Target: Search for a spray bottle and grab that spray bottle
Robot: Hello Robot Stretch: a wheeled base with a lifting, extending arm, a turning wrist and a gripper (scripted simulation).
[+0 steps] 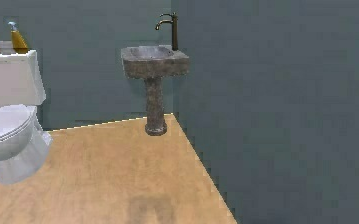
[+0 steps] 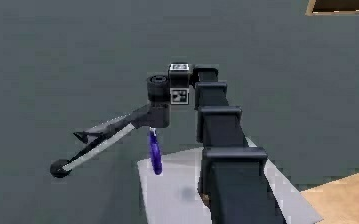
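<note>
A yellow-orange bottle point(image 1: 19, 40) with a pale top stands on the white toilet tank point(image 1: 15, 78) at the forward view's far left; I cannot tell whether it is a spray bottle. In the arm side view my gripper point(image 2: 69, 152) reaches left from the dark arm point(image 2: 227, 150), below the white marker squares point(image 2: 177, 85). Its thin fingers point(image 2: 102, 135) have only bare grey wall behind them, so it holds nothing. A small slender blue-purple thing point(image 2: 155, 152) hangs under the gripper's body.
A white toilet bowl point(image 1: 12, 140) sits at the left on the tan floor point(image 1: 117, 175). A mottled stone pedestal sink point(image 1: 155, 65) with a dark faucet point(image 1: 167, 25) stands against the dark walls, near the corner. A brown wooden edge point(image 2: 339, 5) shows top right.
</note>
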